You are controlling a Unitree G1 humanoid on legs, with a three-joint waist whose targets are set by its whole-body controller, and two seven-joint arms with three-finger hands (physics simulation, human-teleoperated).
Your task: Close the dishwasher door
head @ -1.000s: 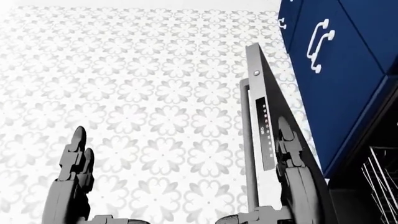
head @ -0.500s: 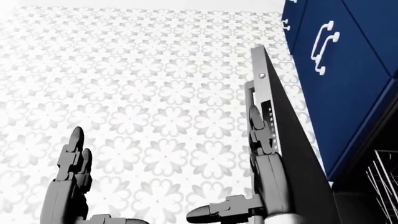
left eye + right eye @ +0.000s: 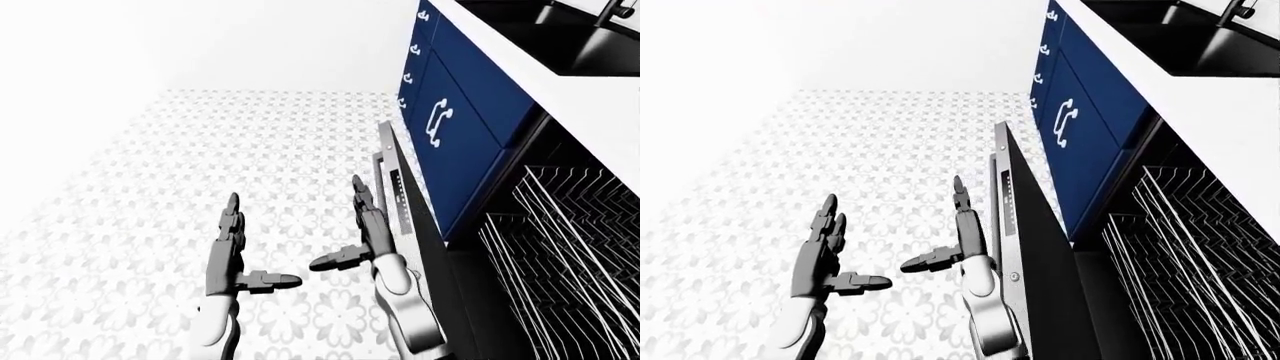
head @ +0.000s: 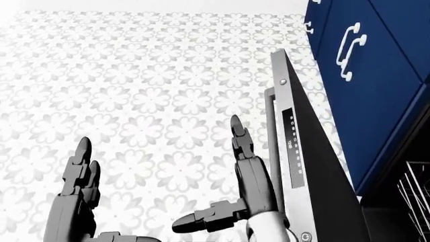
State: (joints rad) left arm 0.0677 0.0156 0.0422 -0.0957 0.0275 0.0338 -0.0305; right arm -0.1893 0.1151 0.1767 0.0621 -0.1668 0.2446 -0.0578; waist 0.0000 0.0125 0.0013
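The dishwasher door (image 4: 299, 166) stands partly open, its steel top edge with the control strip facing me and its bar handle (image 4: 268, 126) on the left face. My right hand (image 4: 242, 174) is open, fingers straight and thumb out to the left, just left of the handle; I cannot tell if it touches. My left hand (image 4: 79, 189) is open and empty over the floor at the lower left. The dark inner face of the door and the wire rack (image 3: 560, 240) lie to the right of the door.
Navy cabinets with white handles (image 3: 450, 127) run along the right, under a white counter (image 3: 570, 86) with a black sink (image 3: 560, 30). A flower-patterned tile floor (image 3: 250, 150) fills the left and middle of the views.
My right hand has moved left, from the right side of the door's top edge across the control strip to the left of the handle. The left hand and door have barely moved.
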